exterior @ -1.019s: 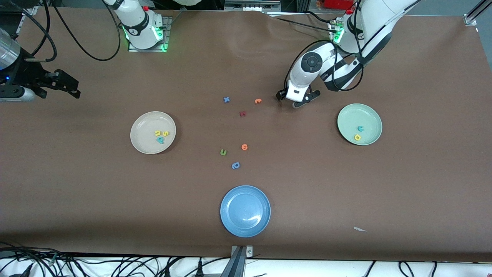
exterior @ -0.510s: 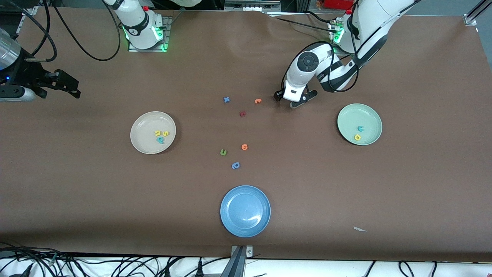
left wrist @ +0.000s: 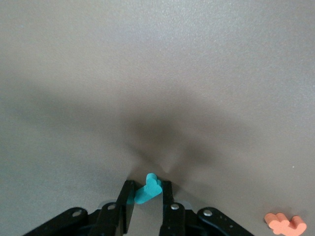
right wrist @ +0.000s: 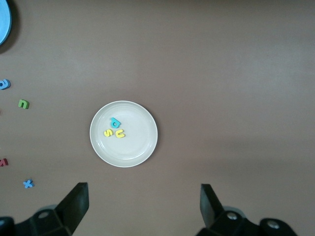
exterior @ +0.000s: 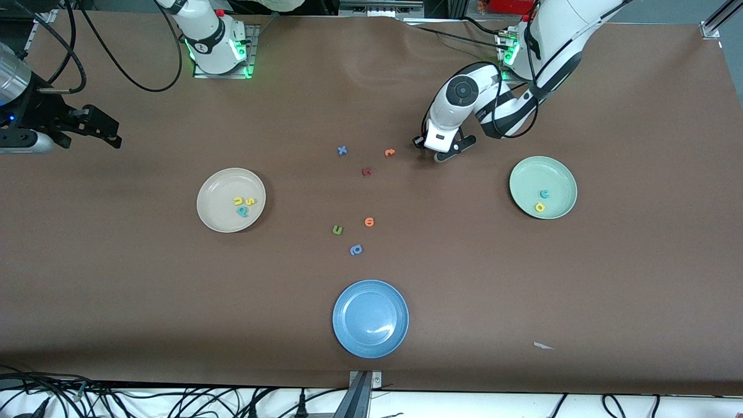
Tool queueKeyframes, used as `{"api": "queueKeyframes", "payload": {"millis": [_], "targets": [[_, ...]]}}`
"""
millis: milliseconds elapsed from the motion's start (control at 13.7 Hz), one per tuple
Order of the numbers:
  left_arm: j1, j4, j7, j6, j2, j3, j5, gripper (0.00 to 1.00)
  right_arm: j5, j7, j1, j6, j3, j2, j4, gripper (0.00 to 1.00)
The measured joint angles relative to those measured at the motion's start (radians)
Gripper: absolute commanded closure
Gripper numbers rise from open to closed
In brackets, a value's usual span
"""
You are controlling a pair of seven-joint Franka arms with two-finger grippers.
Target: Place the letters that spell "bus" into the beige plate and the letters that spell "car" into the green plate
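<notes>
- Since the earlier frame the left gripper (exterior: 428, 148) has shifted slightly toward the right arm's end of the table, down near the orange t (exterior: 389, 152); nothing else on the table has moved.
- Left gripper (left wrist: 146, 199): jaws drawn narrow, pinched on the thin teal r (left wrist: 148, 189), which sticks out between the fingertips (left wrist: 166, 194) just above the brown table (left wrist: 157, 73).
- Orange t (left wrist: 285, 223) lies just beside that gripper.
- Right gripper (right wrist: 142, 204): jaws spread wide, holding nothing, waiting above the table's edge at the right arm's end.
- Beige plate (exterior: 212, 204) holds yellow u (exterior: 238, 201), yellow s (exterior: 251, 201) and teal b (exterior: 242, 211), close together.
- Green plate (exterior: 560, 179) holds teal c (exterior: 544, 194) and yellow a (exterior: 540, 206).
- Loose on the table between the plates: blue x (exterior: 342, 150), dark red letter (exterior: 366, 171), orange letter (exterior: 369, 221), green u (exterior: 337, 230), blue bowl-and-stem letter (exterior: 356, 249).
- Blue plate (exterior: 348, 325) sits nearest the front camera.
</notes>
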Motion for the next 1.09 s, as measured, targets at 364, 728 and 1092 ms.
{"api": "queueKeyframes", "payload": {"millis": [364,728,1092], "targets": [[0.0,0.002,0.0,0.0,0.0,0.0,0.0,1.0,0.0,0.0,0.001,-0.001,0.0,0.0,0.0,0.0],[0.034,0.066,0.012,-0.025,0.0,0.013,0.002,1.0,0.0,0.0,0.008,-0.001,0.0,0.0,0.0,0.0],[0.147,0.263,0.136,-0.302,-0.008,0.01,0.003,1.0,0.0,0.0,0.009,-0.001,0.0,0.0,0.0,0.0]]}}
